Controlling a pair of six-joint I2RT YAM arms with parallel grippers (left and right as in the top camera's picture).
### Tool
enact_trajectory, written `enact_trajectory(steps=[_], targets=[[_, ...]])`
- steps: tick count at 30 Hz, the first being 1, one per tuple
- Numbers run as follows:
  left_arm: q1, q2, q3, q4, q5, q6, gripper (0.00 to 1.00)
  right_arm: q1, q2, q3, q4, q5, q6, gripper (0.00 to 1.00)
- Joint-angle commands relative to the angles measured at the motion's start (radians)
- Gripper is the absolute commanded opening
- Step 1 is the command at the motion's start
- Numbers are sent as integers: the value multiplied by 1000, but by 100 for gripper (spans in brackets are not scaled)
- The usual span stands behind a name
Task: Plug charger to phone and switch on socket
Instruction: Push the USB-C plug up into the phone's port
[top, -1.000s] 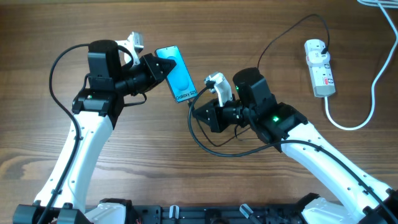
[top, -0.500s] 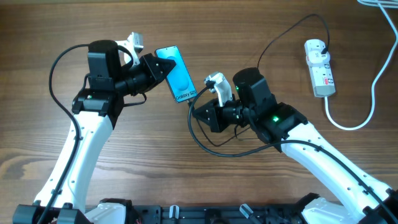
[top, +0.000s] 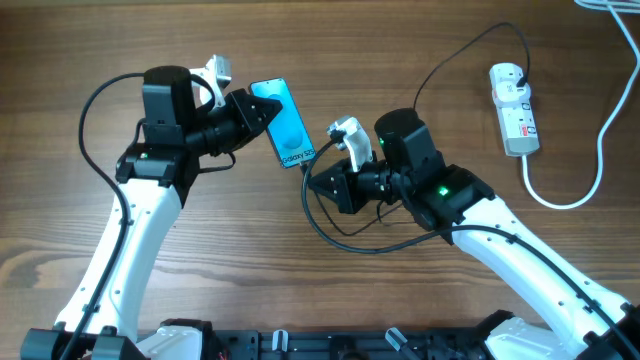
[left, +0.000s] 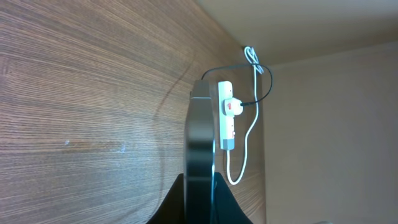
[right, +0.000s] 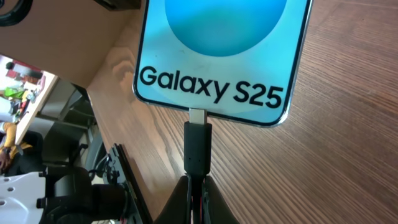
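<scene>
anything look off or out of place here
Nothing spilled or damaged. One oddity: in the right wrist view, bare metal of the charger tip shows below the phone edge, so it seems not fully seated. The right gripper pinches the charger; the left gripper holds the phone.

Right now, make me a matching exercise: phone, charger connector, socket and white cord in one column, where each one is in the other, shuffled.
1. phone
2. charger connector
3. socket
4. white cord

A. lies flat on the table, top right
B. clamped in left gripper
C. loops away from the socket
D. pinched in right gripper, at the phone's bottom edge

Pairs: 1-B, 2-D, 3-A, 4-C
</scene>
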Motion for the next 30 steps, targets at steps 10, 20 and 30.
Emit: enact_trajectory(steps=[10,20,30], targets=[[-5,-16,12,14,17,26,4,3,-8,21,-38,-53,5,5],[-5,-16,12,14,18,26,4,2,-7,21,-13,-52,21,4],[-5,-16,12,14,21,26,4,2,-7,21,-38,-39,74,5]])
